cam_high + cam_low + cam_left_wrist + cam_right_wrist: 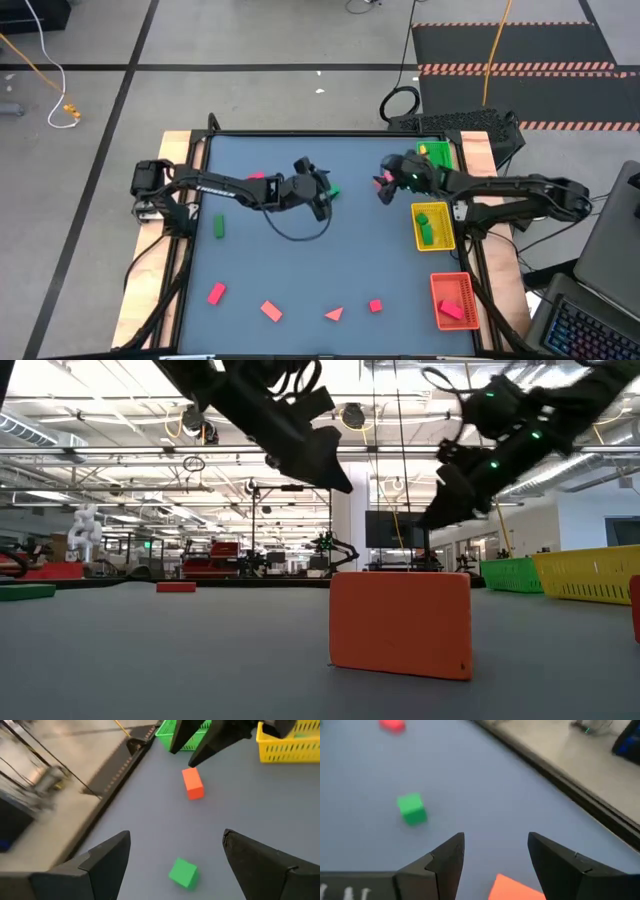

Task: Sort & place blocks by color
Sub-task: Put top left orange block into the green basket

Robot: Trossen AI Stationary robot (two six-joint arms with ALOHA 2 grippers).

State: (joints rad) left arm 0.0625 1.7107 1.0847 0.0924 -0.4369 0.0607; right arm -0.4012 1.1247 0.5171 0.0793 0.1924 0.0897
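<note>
Your right gripper (383, 187) has its fingers spread partway with nothing between them; it hangs over a red block (193, 783) near the back centre of the table (300, 260), and in its own wrist view the block's corner (512, 889) shows just below the gap between the fingertips. Your left gripper (325, 190) is spread wide and empty, hovering over a green cube (183, 872) that sits between its two fingers (107, 862) in the left wrist view. The two grippers are near each other, red block and green cube just apart on the mat.

Further out: another red block (258, 177) lies under the left arm, a green cuboid (219, 226) on the left side. Along the front edge you have four red pieces – a cuboid (216, 293), a second cuboid (271, 311), a triangle (334, 314) and a small cube (375, 306).

On the right side, the green tray (436, 152) sits at the back, the yellow tray (433, 226) in the middle with green pieces in it, the red tray (453, 300) at the front with a red piece in it
</note>
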